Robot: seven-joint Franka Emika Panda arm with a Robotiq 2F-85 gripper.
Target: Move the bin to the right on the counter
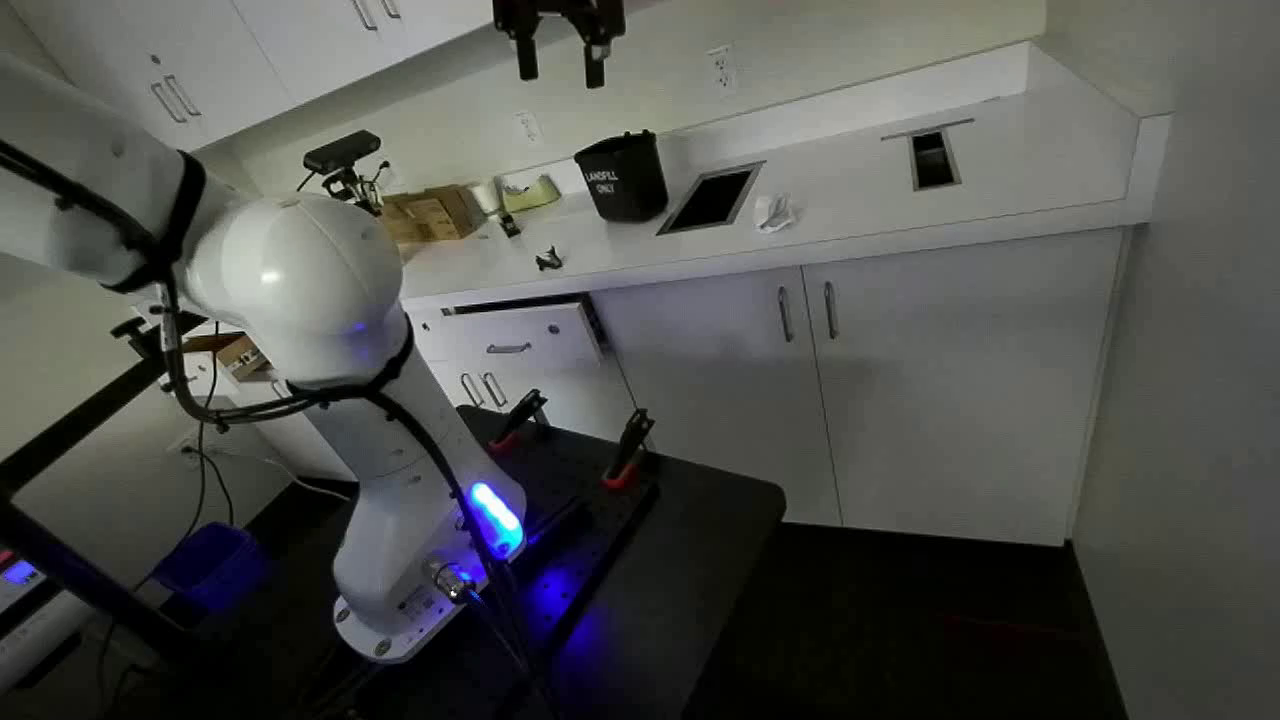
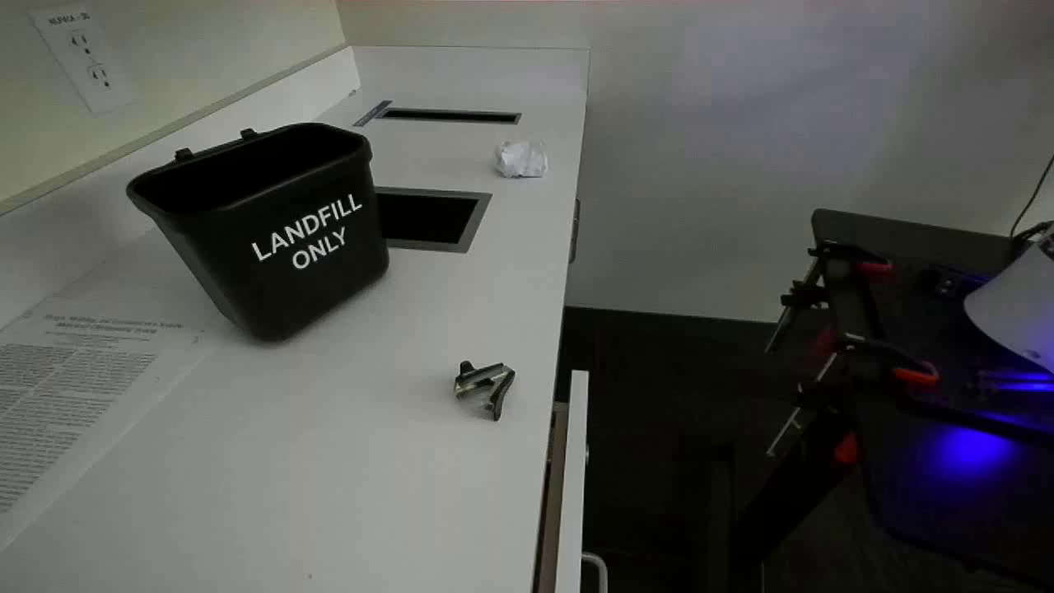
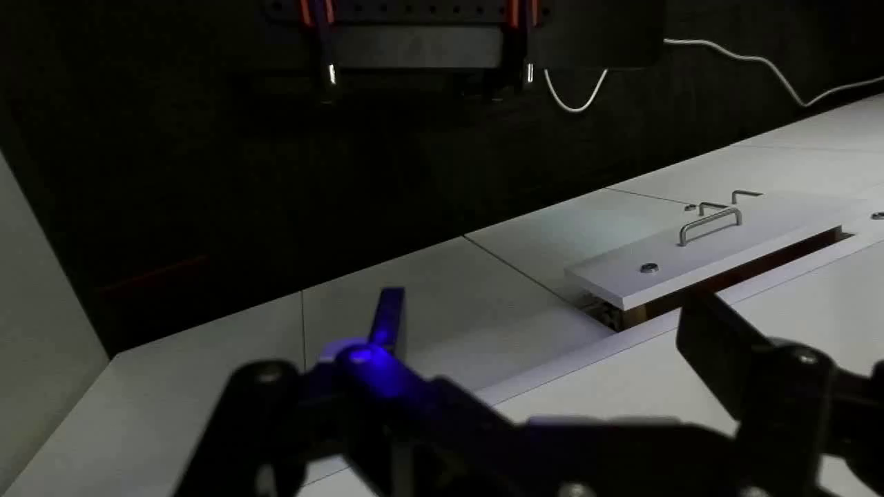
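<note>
The bin is a black tapered bucket with white "LANDFILL ONLY" lettering. It stands upright on the white counter, near the backsplash and beside a dark framed square opening. The bin also shows large in an exterior view, on the counter there. My gripper hangs high above the counter, above the bin in the picture and apart from it. In the wrist view the gripper has its two fingers wide apart with nothing between them. The counter shows below them; the bin is out of that view.
A framed opening and crumpled paper lie right of the bin; another opening is farther right. A staple remover, printed sheet and cardboard box are on the counter. A drawer stands partly open.
</note>
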